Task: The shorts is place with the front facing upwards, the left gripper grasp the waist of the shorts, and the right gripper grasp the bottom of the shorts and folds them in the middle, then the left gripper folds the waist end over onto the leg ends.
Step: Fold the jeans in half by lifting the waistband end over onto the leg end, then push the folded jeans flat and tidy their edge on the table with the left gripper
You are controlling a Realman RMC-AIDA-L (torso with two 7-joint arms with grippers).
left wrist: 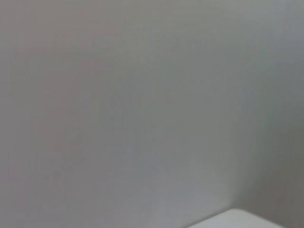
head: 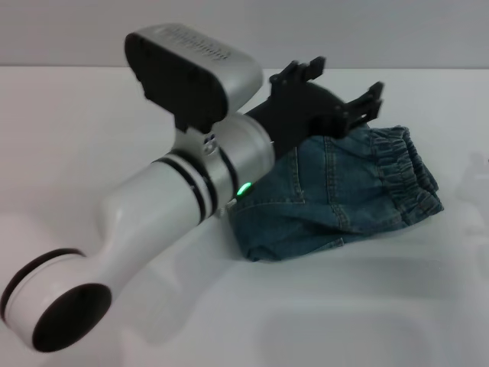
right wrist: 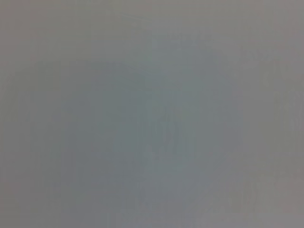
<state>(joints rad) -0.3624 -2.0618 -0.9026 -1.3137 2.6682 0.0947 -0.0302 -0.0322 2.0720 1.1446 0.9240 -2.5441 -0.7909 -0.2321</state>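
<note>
Shorts (head: 336,191) are seen folded into a compact bundle on the white table (head: 367,306), right of centre in the head view. Ruched waist of the shorts (head: 401,172) is turned toward 3 o'clock, on top of the layers; a folded edge faces 7 o'clock. Left gripper (head: 344,84) is held above the bundle's 11 o'clock edge, its two black fingers spread apart, nothing clamped between them; whether a fingertip brushes the denim cannot be told. Its silver-white arm (head: 153,222) runs from 8 o'clock toward centre, green light (head: 244,189) lit just beside the denim. Right gripper is not seen in any view. Both wrist views are filled with plain grey; only a pale table corner (left wrist: 242,219) is caught by the left wrist view.
</note>
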